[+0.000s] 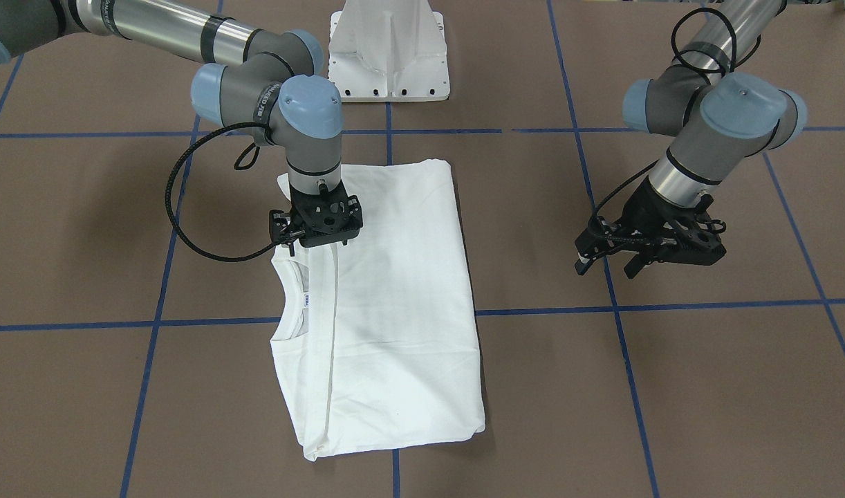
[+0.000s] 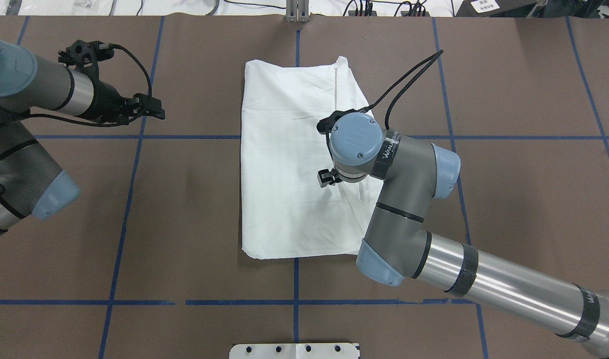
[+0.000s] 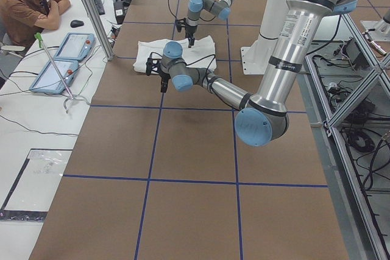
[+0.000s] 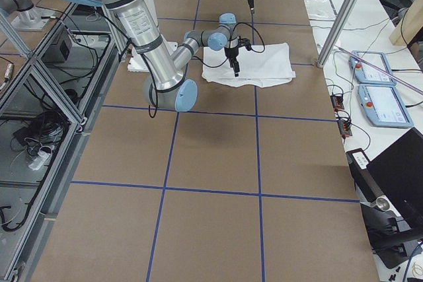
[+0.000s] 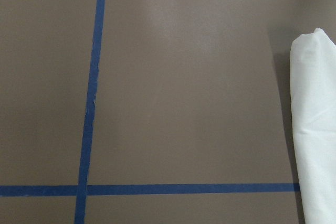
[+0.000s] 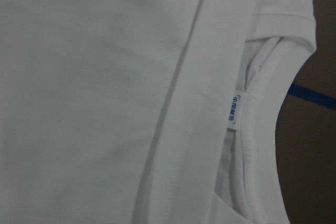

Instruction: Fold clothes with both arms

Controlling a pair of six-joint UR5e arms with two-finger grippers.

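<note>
Folded shirt [image 1: 395, 290] flat under the right end effector [image 1: 317, 232]
It points down at the cloth, collar just beside it; it's wide open. Left end effector [image 1: 626, 259] hangs released over bare counter [image 1: 671, 387], shirt well apart from it.

Bright, even overhead light was on the table [image 1: 671, 387], soft short shadows lay beside the shirt [image 1: 395, 290], glare streaked the metal tube of the right arm [image 2: 509, 291], right wrist view was dim, slightly soft (greyish cast).
</note>
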